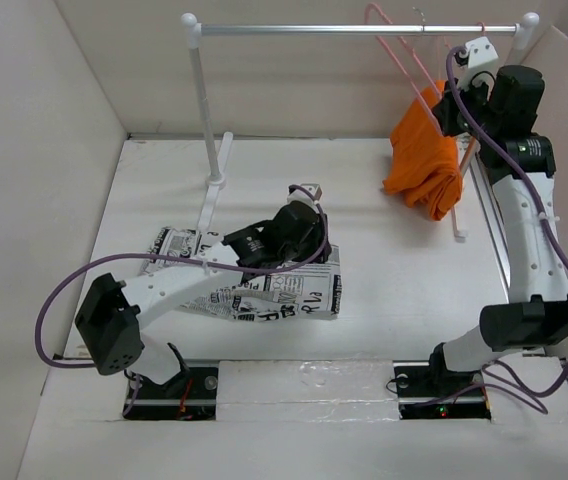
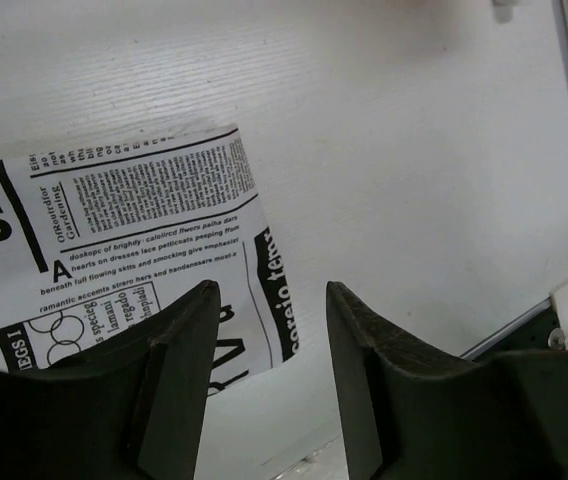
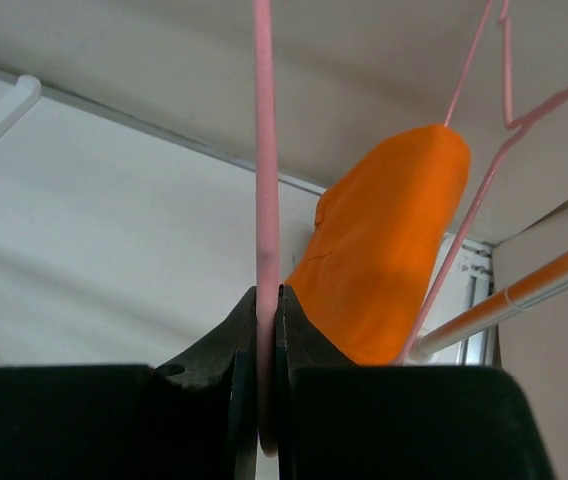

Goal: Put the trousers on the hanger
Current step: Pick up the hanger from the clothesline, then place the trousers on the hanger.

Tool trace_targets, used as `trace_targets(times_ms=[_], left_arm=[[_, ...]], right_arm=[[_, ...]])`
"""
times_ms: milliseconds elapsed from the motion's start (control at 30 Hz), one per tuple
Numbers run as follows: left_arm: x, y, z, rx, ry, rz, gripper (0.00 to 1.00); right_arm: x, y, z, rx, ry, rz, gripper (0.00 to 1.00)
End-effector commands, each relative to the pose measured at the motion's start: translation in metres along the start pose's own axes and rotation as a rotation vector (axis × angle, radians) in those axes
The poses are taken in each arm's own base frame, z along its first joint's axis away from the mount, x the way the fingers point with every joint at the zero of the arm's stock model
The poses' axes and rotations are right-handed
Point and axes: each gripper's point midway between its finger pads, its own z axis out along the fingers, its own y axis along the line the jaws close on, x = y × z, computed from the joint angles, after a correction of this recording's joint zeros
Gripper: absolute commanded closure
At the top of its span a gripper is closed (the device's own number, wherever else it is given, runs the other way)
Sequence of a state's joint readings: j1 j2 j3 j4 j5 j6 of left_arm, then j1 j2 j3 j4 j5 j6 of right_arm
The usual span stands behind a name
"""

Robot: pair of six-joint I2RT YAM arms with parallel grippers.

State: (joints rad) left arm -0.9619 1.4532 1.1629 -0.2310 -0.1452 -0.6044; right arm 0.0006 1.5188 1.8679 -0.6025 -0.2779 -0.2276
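The trousers [image 1: 264, 290], white with black newspaper print, lie flat on the table left of centre. My left gripper [image 1: 314, 245] hovers over their right end, open and empty. In the left wrist view the open fingers [image 2: 269, 300] frame the corner of the trousers [image 2: 144, 220]. My right gripper [image 1: 446, 105] is up at the back right by the rack, shut on the thin pale pink hanger [image 1: 401, 62]. In the right wrist view the jaws [image 3: 269, 292] pinch the hanger's bar [image 3: 264, 150], which runs straight up.
A white clothes rail [image 1: 364, 30] spans the back on two posts. The plain orange cloth [image 1: 426, 160] hangs at its right end on another thin hanger [image 3: 484, 180]; it shows in the right wrist view [image 3: 384, 250]. The rack's right foot [image 1: 469, 190] lies by the wall.
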Motion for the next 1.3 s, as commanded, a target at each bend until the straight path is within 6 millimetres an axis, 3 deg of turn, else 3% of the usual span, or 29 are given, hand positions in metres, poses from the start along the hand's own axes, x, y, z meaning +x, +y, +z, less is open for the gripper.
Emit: trace_targets(times_ms=[0,67,100,167,300,367,400,467,500,600,700,833,900,933,967,1267], left_arm=[[-0.048,-0.027,-0.034,0.077,-0.127,-0.025,0.57],[-0.059,-0.032,-0.041,0.086,-0.148,-0.027,0.48],[-0.063,-0.034,-0.043,0.089,-0.157,-0.029,0.41],[-0.074,-0.042,-0.051,0.11,-0.175,-0.026,0.35],[-0.1,-0.061,-0.068,0.177,-0.221,-0.045,0.33],[-0.131,-0.081,-0.088,0.245,-0.283,-0.068,0.35],[-0.132,-0.082,-0.088,0.249,-0.287,-0.07,0.36],[-0.154,-0.096,-0.101,0.307,-0.326,-0.081,0.37],[-0.159,-0.103,-0.105,0.333,-0.332,-0.082,0.37],[-0.182,-0.117,-0.11,0.362,-0.361,-0.082,0.37],[-0.199,-0.13,-0.103,0.373,-0.375,-0.09,0.37],[-0.203,-0.141,-0.072,0.374,-0.356,-0.13,0.36],[-0.206,-0.138,-0.058,0.373,-0.347,-0.165,0.36],[-0.198,-0.141,-0.038,0.377,-0.313,-0.179,0.35],[-0.192,-0.14,-0.024,0.366,-0.291,-0.181,0.35],[-0.159,-0.131,0.03,0.298,-0.171,-0.215,0.4]], right_arm=[[-0.075,-0.012,-0.038,0.148,-0.214,-0.031,1.0],[-0.079,-0.01,-0.044,0.158,-0.222,-0.032,1.0],[-0.076,-0.011,-0.044,0.167,-0.211,-0.029,1.0],[-0.068,-0.008,-0.045,0.167,-0.194,-0.026,1.0],[-0.042,0.0,-0.048,0.147,-0.155,-0.016,1.0],[-0.023,0.008,-0.05,0.137,-0.129,-0.013,1.0],[-0.017,0.008,-0.052,0.14,-0.121,-0.012,1.0],[-0.009,0.009,-0.057,0.149,-0.119,-0.014,1.0],[0.005,0.013,-0.052,0.13,-0.099,-0.013,1.0],[0.01,0.016,-0.055,0.125,-0.121,-0.026,1.0],[0.019,0.03,-0.058,0.11,-0.096,-0.044,1.0],[0.073,0.069,-0.059,0.053,0.002,-0.036,1.0],[0.09,0.086,-0.063,0.036,0.025,-0.026,1.0],[0.113,0.102,-0.07,0.013,0.052,-0.001,1.0],[0.123,0.107,-0.074,0.007,0.059,0.015,1.0],[0.136,0.13,-0.087,-0.015,0.082,0.018,1.0]])
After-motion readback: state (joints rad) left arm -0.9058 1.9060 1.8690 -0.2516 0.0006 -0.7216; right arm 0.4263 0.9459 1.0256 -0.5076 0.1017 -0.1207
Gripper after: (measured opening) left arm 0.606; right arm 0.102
